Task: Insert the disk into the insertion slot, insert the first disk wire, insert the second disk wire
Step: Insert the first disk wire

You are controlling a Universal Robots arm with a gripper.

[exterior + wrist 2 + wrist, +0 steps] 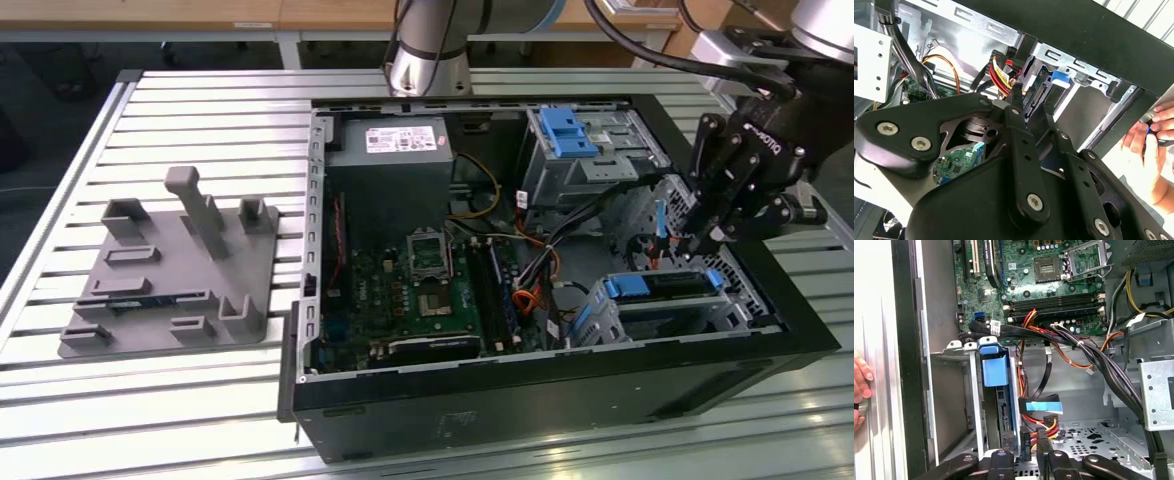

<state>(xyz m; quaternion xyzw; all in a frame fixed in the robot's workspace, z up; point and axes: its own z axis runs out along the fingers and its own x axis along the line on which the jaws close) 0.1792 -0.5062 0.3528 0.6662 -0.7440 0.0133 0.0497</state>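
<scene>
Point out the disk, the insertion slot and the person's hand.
the disk (995, 371), first wrist view: on its blue carrier's front tab.
the insertion slot (671, 316), exterior view: on the cage's grey side wall.
the hand (860, 384), first wrist view: on its fingers.

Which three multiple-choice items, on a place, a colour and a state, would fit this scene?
1. Where is the hand? A. Over the case's end at the exterior view's right. B. Over its other end. C. Outside it.
2. What colour frames the disk? A. Red. B. Blue. C. Green.
3. The disk is: A. outside the case. B. in the hand. C. in the slot.
Key: 1 A, it hangs by the slot there; 2 B, blue frames it in the first wrist view; 3 C, the grey cage walls flank it.
</scene>
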